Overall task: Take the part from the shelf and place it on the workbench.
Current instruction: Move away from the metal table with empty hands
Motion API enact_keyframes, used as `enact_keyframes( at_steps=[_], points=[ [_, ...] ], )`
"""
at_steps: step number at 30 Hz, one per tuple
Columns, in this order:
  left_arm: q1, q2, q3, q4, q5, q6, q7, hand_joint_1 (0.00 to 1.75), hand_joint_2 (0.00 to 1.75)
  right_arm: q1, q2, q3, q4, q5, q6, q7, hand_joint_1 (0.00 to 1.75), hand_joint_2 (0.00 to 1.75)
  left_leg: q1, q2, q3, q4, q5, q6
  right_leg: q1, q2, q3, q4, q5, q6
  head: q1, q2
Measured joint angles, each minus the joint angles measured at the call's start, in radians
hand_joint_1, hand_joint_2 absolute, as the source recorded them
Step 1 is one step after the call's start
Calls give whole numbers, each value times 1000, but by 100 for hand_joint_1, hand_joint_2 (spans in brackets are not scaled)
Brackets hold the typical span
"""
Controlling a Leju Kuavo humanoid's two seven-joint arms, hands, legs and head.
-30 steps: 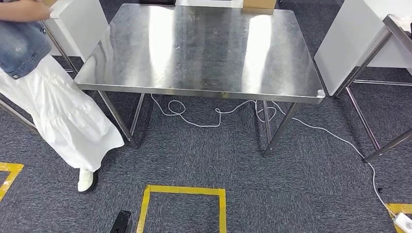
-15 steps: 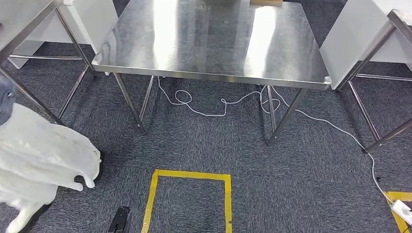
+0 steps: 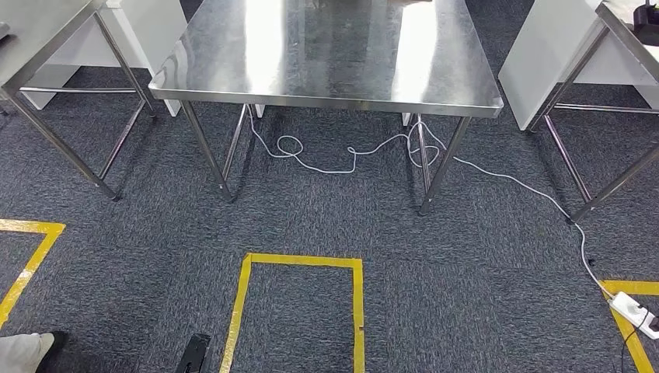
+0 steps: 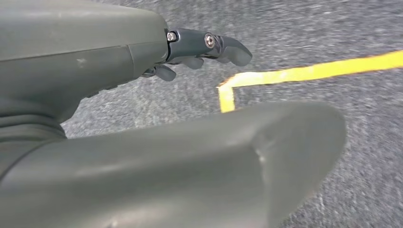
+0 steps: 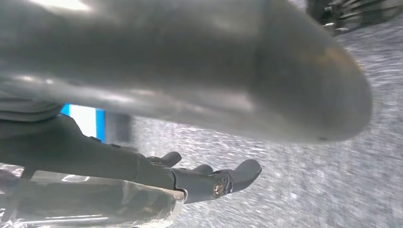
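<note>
While the right robot hand (image 5: pixel 157 175) is open and empty with clear plastic over its back, left robot hand (image 4: pixel 190 52) empty with fingers apart, steel table (image 3: pixel 326 54) ahead.

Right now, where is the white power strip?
In the head view, the white power strip lies on the carpet at the far right, on a strip of yellow floor tape, at the end of the white cable running from under the steel workbench.

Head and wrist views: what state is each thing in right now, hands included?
Left hand: fingers apart, holding nothing.
Right hand: fingers stretched out with clear plastic over the back of the hand; holding nothing.
Workbench: upright on its legs.
White cable: lying loose in loops on the carpet under the workbench.
Power strip: lying on the yellow tape at the cable's end.
</note>
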Motion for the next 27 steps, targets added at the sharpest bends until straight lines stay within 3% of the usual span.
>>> enact_keyframes(
  at_steps=[1, 3, 5, 7, 9, 11, 13, 14, 15, 16, 17, 19, 20, 21, 23, 24, 25, 27],
  points=[
    [-1, 0, 0, 0, 0, -1, 0, 0, 0, 1, 1, 0, 0, 0, 0, 2, 0, 0, 1, 0, 51, -48, 19, 0, -1, 0, -16, 7, 8, 5, 0, 0],
    [-4, 1, 0, 0, 0, -2, 0, 0, 0, 1, 2, 1, 0, 1, 0, 5, 0, 0, -1, -3, 153, -179, 5, 7, 2, 0, -41, 20, 21, 17, 0, 0],
    [-6, 1, 0, 0, 0, -2, 0, 0, 0, 0, 2, 3, 0, 3, 0, 6, 0, 0, -8, -6, 191, -249, -21, 21, 6, 0, -49, 24, 35, 32, 1, 0],
    [-5, 1, 0, 0, 2, -2, 1, 0, 0, 0, 2, 5, 0, 5, 0, 7, 0, 0, -12, -4, 181, -258, -5, 41, 9, -1, -53, 23, 49, 48, 0, 0],
    [-5, 0, 0, 0, 3, -2, 1, 0, 0, 2, -1, 6, 0, 7, 0, 7, 0, 0, -13, 0, 161, -265, 22, 63, 8, 2, -76, 52, 18, 49, 0, 0],
    [-6, -1, 0, 0, 3, -2, 1, 0, 0, 3, -2, 7, 0, 11, 3, 9, 0, 87, -14, 2, 127, -267, 51, 75, 4, 5, -121, 160, -74, 38, 4, 0],
    [-5, -1, 0, 0, 3, -2, 1, 0, 0, 2, -2, 8, 1, 14, 9, 12, 0, 175, -16, 3, 88, -266, 80, 75, 1, 5, -151, 291, -141, 42, 6, 0],
    [-5, -1, 0, 0, 3, -1, 2, 0, 0, 2, -3, 9, 1, 15, 12, 15, 0, 175, -17, 4, 68, -266, 95, 73, 1, 5, -146, 327, -141, 52, 6, 0],
    [-4, -1, 0, 0, 3, -1, 2, 0, 0, 2, -5, 9, 1, 16, 13, 19, 0, 175, -17, 5, 49, -266, 109, 71, 1, 5, -123, 330, -124, 64, 6, 0],
    [-4, -2, 0, 0, 3, 0, 3, 0, 0, 1, -6, 10, 1, 17, 14, 22, 0, 175, -17, 5, 30, -265, 125, 67, 0, 5, -81, 297, -101, 73, 6, 0],
    [-4, -2, 0, 0, 3, 1, 4, 0, 0, 0, -8, 10, 0, 17, 14, 24, 0, 175, -17, 5, 15, -265, 140, 63, 0, 5, -20, 232, -88, 75, 6, 0],
    [-5, -2, 0, 0, 2, 3, 5, 0, 0, -6, -10, 13, 0, 17, 13, 25, 0, 175, -18, 6, -3, -266, 167, 50, 9, 6, 105, 63, -109, 59, 4, 0],
    [-5, -2, 0, 0, 2, 3, 4, 0, 0, -8, -11, 14, 0, 16, 13, 24, 0, 175, -19, 8, -4, -269, 180, 44, 14, 7, 139, 6, -124, 48, 2, 0],
    [-4, -2, 0, 0, 2, 4, 3, 0, 0, -10, -11, 14, 0, 14, 13, 23, 0, 175, -18, 9, -3, -276, 193, 37, 20, 8, 151, -23, -131, 38, 1, 0],
    [-1, -3, 0, 0, 2, 3, 1, 0, 0, -8, -10, 14, 1, 11, 13, 21, 0, 175, -14, 10, -5, -288, 206, 25, 13, 6, 134, -25, -110, 22, -1, 0],
    [2, -3, 0, 0, 2, 3, 0, 0, 0, -7, -10, 14, 1, 10, 13, 21, 0, 175, -12, 8, -12, -274, 180, 21, 8, 4, 124, -25, -96, 11, -2, 0],
    [6, -3, 0, 1, 3, 3, 0, 0, 0, -5, -10, 14, 1, 10, 12, 21, 0, 175, -9, 7, -25, -238, 131, 17, 2, 1, 112, -26, -82, 0, -4, 0],
    [11, -3, 1, 1, 3, 3, 0, 0, 0, -3, -10, 14, 1, 10, 12, 19, 0, 175, -7, 5, -55, -104, 6, 10, 3, -1, 84, -24, -56, -14, -6, 0]
  ],
)
